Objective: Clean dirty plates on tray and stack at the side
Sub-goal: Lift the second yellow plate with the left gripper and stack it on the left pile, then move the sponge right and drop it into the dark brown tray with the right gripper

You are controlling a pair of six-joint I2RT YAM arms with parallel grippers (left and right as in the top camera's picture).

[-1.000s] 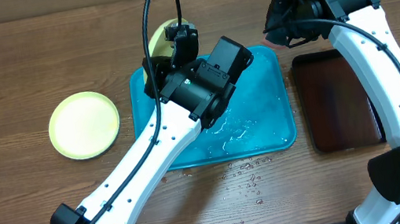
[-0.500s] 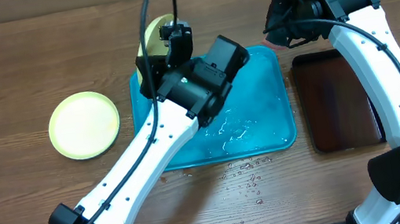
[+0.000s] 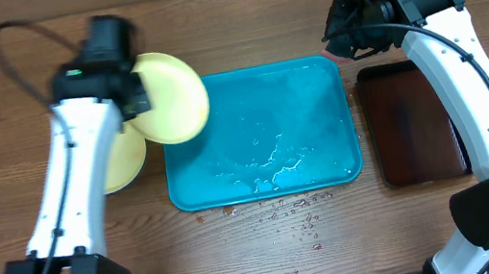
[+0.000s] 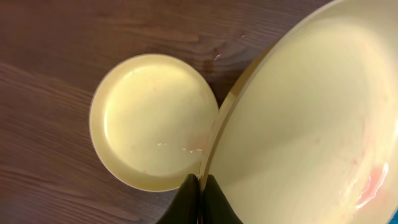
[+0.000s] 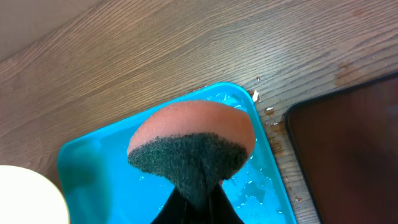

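Note:
My left gripper (image 3: 137,102) is shut on the rim of a pale yellow-green plate (image 3: 172,95), held tilted in the air at the left edge of the turquoise tray (image 3: 326,159). In the left wrist view the jaws (image 4: 200,186) pinch this plate (image 4: 311,124), which has a faint red smear at its lower right. A second yellow-green plate (image 3: 117,161) lies on the table to the left, partly under my left arm; it shows whole in the left wrist view (image 4: 152,121). My right gripper (image 5: 200,190) is shut on a sponge (image 5: 193,140), orange with a dark green scrub side, held above the tray's far right corner (image 5: 245,93). No pale blue-white plate is in view.
A dark brown tray (image 3: 412,122) lies right of the turquoise tray. Water lies in the tray and water drops (image 3: 299,211) dot the wood in front of it. The right arm (image 3: 465,55) reaches over the dark tray.
My left arm has swung from over the tray to the left, carrying the yellow-green plate off the tray's far left corner toward the plate on the table. The right arm has not moved.

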